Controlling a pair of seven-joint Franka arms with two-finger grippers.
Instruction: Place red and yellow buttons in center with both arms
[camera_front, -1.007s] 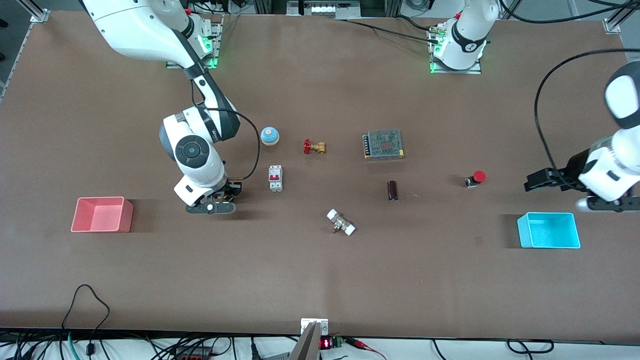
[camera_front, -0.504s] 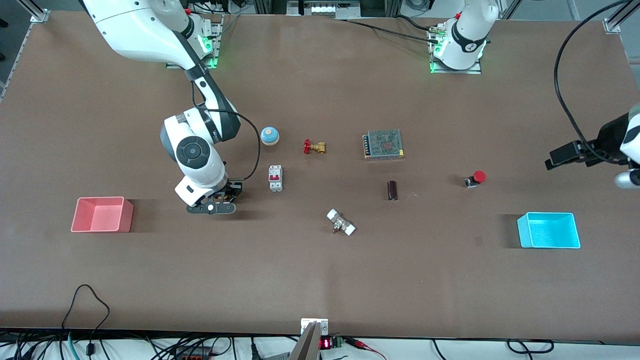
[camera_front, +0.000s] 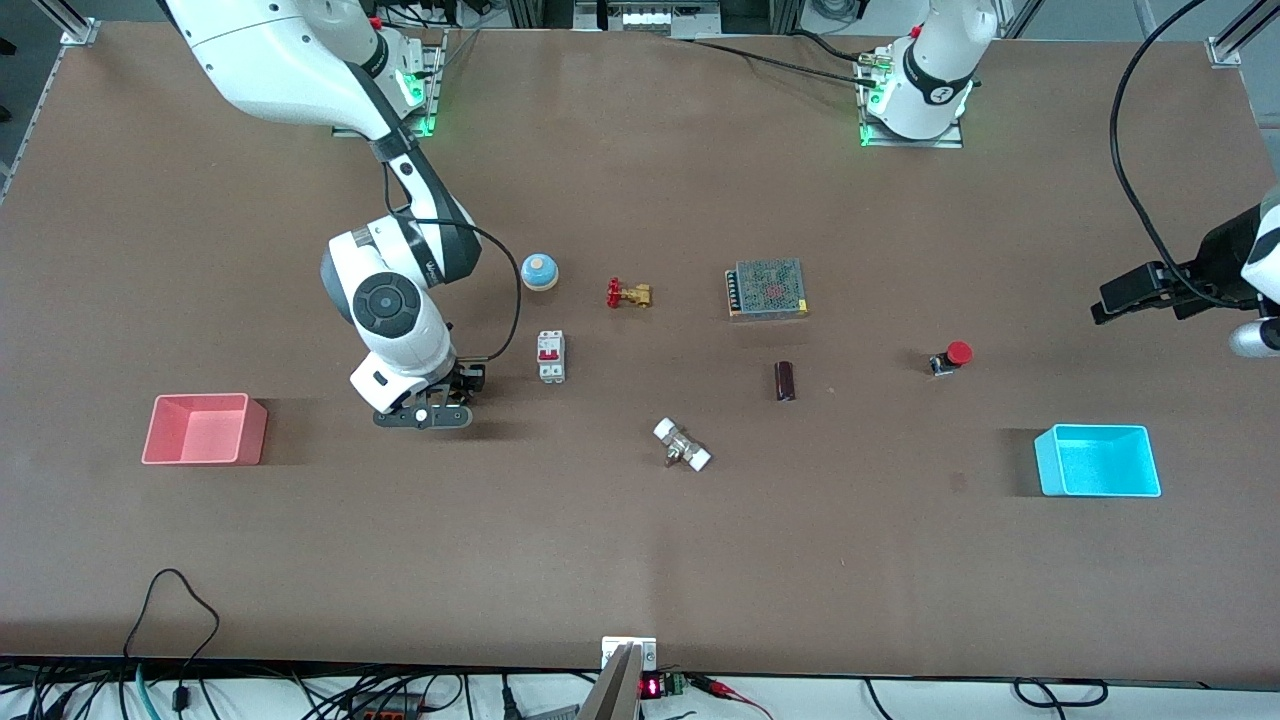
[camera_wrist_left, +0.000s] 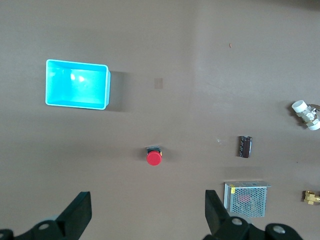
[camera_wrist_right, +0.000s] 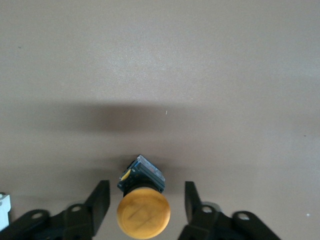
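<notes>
The right end effector (camera_wrist_right: 145, 200) sits low over the worktop (camera_front: 640, 560) at left of centre in the front view, fingers (camera_wrist_right: 100, 200) spread wide on either side of the yellow button (camera_wrist_right: 143, 214), which lies between them without visible contact; its black body points away from the wrist camera and its cap shows at the bottom middle of that frame. To do this step well, I judge the right arm should centre the cap between both fingers, settle low enough to catch the black body rather than the rounded cap, and close squarely so the button does not squirt out. The left end effector (camera_wrist_left: 145, 220) hangs high at the right edge of the front view, also wide open and holding nothing; in the left wrist view the red button (camera_wrist_left: 154, 156) lies on the worktop at mid frame, well short of its fingers. In the front view the red button (camera_front: 952, 356) lies right of centre, above and left of the light-blue bin (camera_front: 1097, 460). Both buttons are still away from the centre, which lies around the white-capped fitting (camera_front: 682, 445) and the dark cylinder (camera_front: 785, 381). Nearby the right end effector, the circuit breaker (camera_front: 551, 356) calls for a clear lift before carrying. The pink bin (camera_front: 203, 429) sits at far left.
</notes>
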